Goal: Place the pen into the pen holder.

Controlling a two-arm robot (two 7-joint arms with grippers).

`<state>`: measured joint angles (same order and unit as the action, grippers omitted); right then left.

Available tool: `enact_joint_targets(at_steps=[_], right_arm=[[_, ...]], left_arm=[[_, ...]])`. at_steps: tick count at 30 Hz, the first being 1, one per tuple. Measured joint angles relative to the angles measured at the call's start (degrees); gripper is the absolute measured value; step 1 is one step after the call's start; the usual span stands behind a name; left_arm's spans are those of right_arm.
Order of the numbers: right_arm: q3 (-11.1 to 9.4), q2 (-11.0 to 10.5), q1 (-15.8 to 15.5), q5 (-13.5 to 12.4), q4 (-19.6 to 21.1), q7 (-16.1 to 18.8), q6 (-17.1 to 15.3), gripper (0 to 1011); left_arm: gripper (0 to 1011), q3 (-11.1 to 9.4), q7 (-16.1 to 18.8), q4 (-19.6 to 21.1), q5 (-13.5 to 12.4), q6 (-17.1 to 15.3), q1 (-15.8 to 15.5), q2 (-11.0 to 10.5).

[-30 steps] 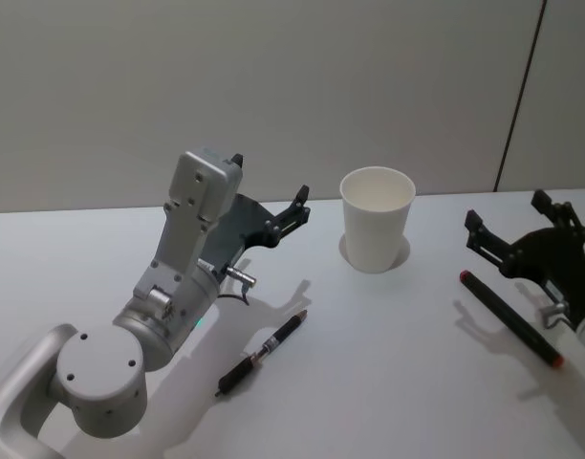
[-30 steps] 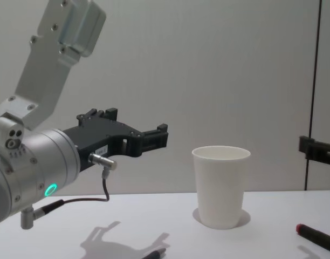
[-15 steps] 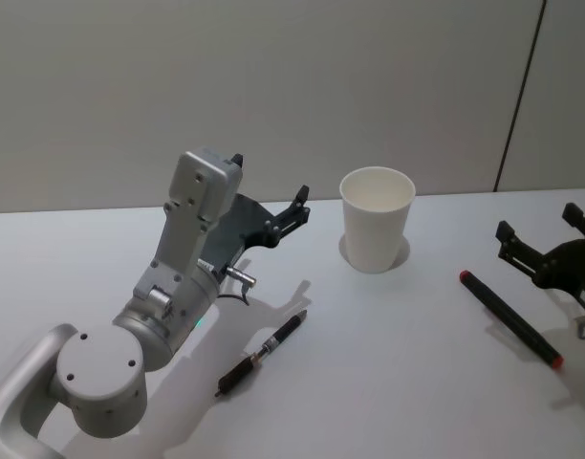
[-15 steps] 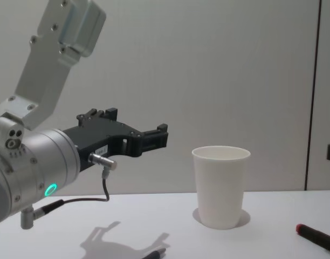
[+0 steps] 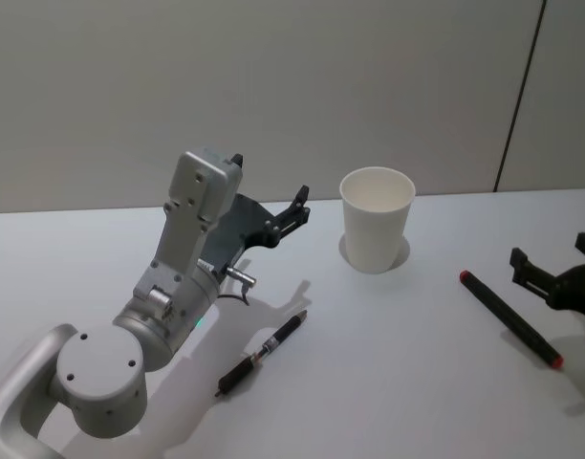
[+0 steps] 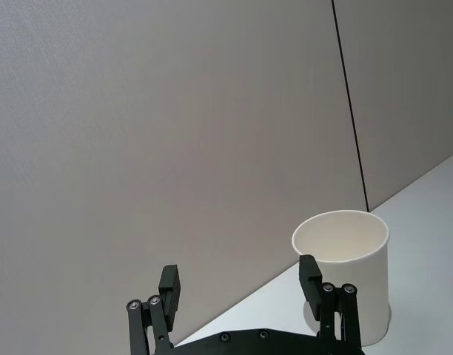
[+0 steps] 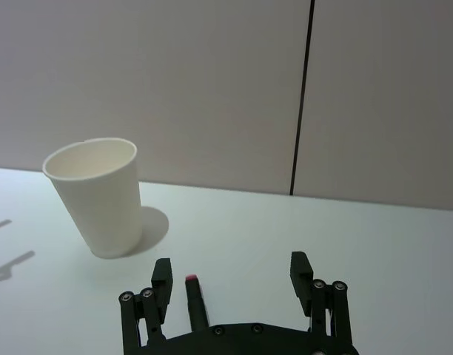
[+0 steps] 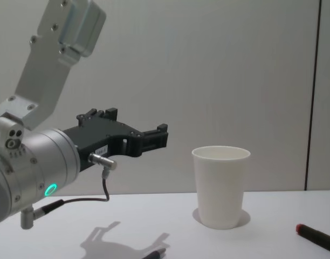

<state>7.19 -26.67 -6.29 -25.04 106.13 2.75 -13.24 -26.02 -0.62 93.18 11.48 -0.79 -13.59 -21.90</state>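
Observation:
The pen holder, a plain white paper cup (image 5: pixel 377 220) (image 8: pixel 220 186) (image 6: pixel 345 274) (image 7: pixel 101 196), stands upright at the table's far middle. Two pens lie flat on the table. A black pen with a silver band (image 5: pixel 262 354) (image 8: pixel 154 253) lies front left of the cup. A black pen with red ends (image 5: pixel 509 317) (image 8: pixel 316 237) (image 7: pixel 193 296) lies to the cup's right. My left gripper (image 5: pixel 270 177) (image 8: pixel 158 137) (image 6: pixel 240 274) hovers open above the table left of the cup, pointing at it. At the right edge my right gripper (image 5: pixel 552 251) (image 7: pixel 232 268) is open and empty, just beyond the red-ended pen.
The white table (image 5: pixel 398 382) meets a grey wall (image 5: pixel 273 86) close behind the cup. My left arm's silver links (image 5: pixel 168 287) rise over the table's front left.
My right gripper has drawn back to the right and toward the front, away from the cup, and has left the chest view. The left arm, cup and pens have not moved.

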Motion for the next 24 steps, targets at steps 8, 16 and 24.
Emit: enact_joint_targets(at_steps=[8, 16, 24], right_arm=[[-0.18, -0.36, 0.46, -0.58, 0.56, -0.68, -7.98, 1001], [0.70, 0.02, 1.93, 0.55, -0.39, 0.34, -14.12, 1001], [1.76, 0.89, 3.47, 2.23, -1.86, 1.83, -16.97, 1001]], left_arm=[[1001, 0.00, 0.00, 0.00, 0.00, 0.00, 0.00, 0.00], [1001, 0.00, 0.00, 0.00, 0.00, 0.00, 0.00, 0.00], [1001, 0.00, 0.00, 0.00, 0.00, 0.00, 0.00, 0.00]])
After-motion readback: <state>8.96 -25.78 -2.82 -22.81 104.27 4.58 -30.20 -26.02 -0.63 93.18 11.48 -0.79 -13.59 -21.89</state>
